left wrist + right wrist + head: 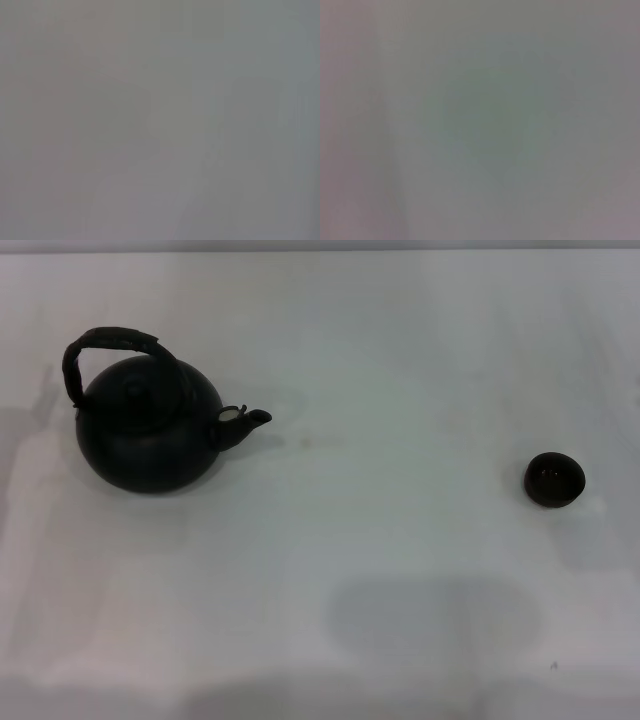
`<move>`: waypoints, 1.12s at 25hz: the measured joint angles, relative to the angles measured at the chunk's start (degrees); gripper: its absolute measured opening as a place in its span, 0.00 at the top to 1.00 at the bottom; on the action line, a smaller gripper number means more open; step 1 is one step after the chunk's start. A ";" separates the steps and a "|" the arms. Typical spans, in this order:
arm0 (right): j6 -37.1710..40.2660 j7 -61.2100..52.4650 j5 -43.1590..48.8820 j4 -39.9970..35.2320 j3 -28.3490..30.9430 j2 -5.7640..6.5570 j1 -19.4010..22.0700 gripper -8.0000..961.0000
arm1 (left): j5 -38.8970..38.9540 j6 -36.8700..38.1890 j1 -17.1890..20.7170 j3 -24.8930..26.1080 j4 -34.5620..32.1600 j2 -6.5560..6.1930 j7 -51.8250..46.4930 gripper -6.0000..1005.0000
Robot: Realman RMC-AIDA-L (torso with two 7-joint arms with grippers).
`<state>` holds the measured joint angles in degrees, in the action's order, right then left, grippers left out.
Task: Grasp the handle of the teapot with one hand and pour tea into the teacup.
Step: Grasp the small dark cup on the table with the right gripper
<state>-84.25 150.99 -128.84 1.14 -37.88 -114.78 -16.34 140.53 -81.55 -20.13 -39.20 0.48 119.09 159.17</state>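
Observation:
The matte black teapot (150,435) stands upright on the white table (380,370) at the left in the head view. Its short spout (245,423) points right, toward the teacup. Its dark arched handle (105,348) rises over the lid. The small dark teacup (555,479) stands far to the right, well apart from the pot. Neither gripper shows in any view. Both wrist views show only a plain grey-white surface.
The table's far edge (320,248) runs along the top of the head view. Faint grey shadows lie on the table near its front edge (430,615).

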 joint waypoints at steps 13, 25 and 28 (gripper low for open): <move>1.49 0.00 0.00 -1.14 0.00 0.00 -0.42 0.09 | 0.00 -0.11 -0.22 0.00 -0.21 -0.09 0.00 0.13; 0.94 -0.50 0.08 -2.90 -1.72 0.00 -0.63 0.09 | 0.00 -0.74 0.57 0.00 -0.22 -0.09 0.24 0.13; 0.80 -0.73 0.09 -3.94 -3.60 0.00 -0.65 0.09 | 0.05 -0.82 0.76 0.12 -0.22 -0.09 0.25 0.13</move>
<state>-83.45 150.25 -128.75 -2.80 -41.49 -114.78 -16.99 140.58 -82.37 -19.37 -39.07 0.26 119.01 159.42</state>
